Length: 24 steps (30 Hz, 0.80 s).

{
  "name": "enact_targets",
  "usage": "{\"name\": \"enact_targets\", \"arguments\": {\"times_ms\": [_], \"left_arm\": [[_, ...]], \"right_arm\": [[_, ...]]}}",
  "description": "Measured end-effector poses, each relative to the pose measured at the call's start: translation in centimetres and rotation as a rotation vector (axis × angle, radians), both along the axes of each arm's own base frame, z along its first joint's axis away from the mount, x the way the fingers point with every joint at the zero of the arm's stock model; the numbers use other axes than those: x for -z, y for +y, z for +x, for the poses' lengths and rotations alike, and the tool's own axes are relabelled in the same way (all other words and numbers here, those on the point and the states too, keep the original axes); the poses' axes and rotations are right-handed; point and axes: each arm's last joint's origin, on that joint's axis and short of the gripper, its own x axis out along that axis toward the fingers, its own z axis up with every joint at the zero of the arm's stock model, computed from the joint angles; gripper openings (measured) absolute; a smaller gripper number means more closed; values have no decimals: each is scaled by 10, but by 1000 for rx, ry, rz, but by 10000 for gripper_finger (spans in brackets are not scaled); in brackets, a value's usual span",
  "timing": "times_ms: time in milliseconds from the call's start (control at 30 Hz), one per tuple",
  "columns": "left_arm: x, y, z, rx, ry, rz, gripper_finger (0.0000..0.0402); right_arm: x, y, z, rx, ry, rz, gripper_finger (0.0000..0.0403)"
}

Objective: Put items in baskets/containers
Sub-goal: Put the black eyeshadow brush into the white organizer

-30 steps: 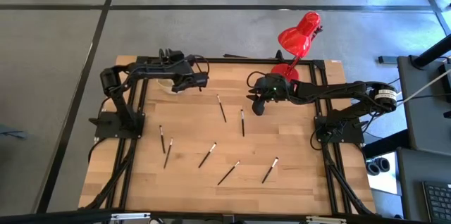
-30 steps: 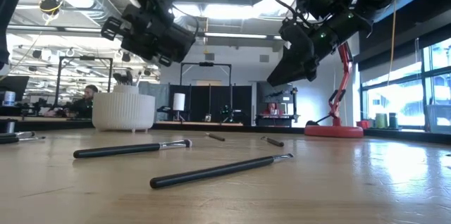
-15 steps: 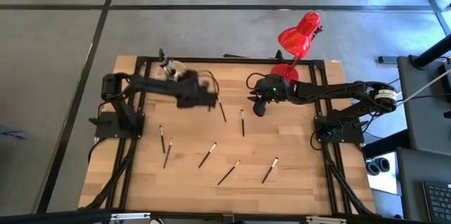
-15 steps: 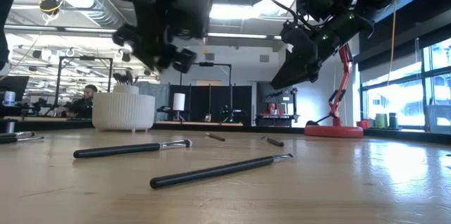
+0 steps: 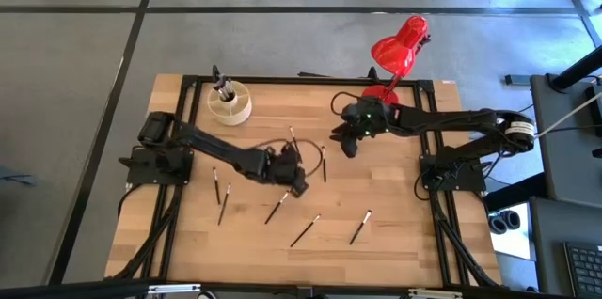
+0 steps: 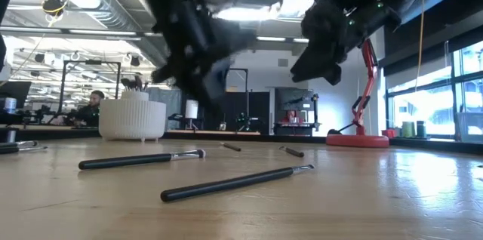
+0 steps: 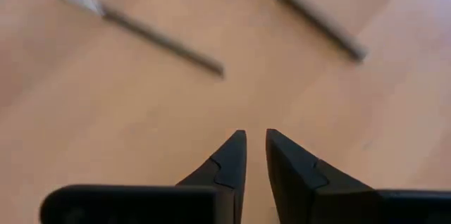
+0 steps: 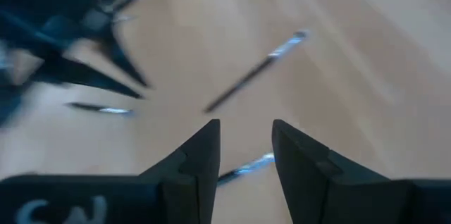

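- The left claw (image 5: 293, 180) reaches out over the middle of the wooden surface (image 5: 395, 233), its fingers (image 7: 229, 160) drawn to a narrow gap and holding nothing, with 2 makeup brushes (image 7: 144, 32) lying on the wood ahead of it in the left wrist view.
- The right claw (image 5: 344, 144) hangs above the surface near the base of the red desk lamp (image 5: 399, 45), its fingers (image 8: 204, 155) parted a little and empty.
- The cream-white organiser (image 5: 229, 102) stands at the surface's far left corner with dark brush handles upright in it, well apart from both claws.
- 7 loose brushes are scattered flat across the surface, among them one (image 5: 277, 208) just beside the left claw and a pair (image 5: 224, 203) near the left arm's base.
- In the low view, 2 brushes (image 6: 234, 183) lie in the foreground.
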Motion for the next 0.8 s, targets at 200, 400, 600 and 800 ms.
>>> {"name": "enact_targets", "arguments": {"times_ms": [200, 400, 600, 800], "left_arm": [[38, -14, 4, 0, 97, -80, 95], [38, -16, 5, 14, 89, -124, 132], [17, -16, 3, 90, 56, -242, 133], [25, -17, 3, 101, 89, -177, 128]], "right_arm": [[-7, 7, -2, -49, -33, 21, 129], [-6, 7, -2, -59, -26, 5, 129], [-5, 7, -3, -64, -9, 2, 129], [-5, 7, -3, -65, -9, 1, 129]]}}
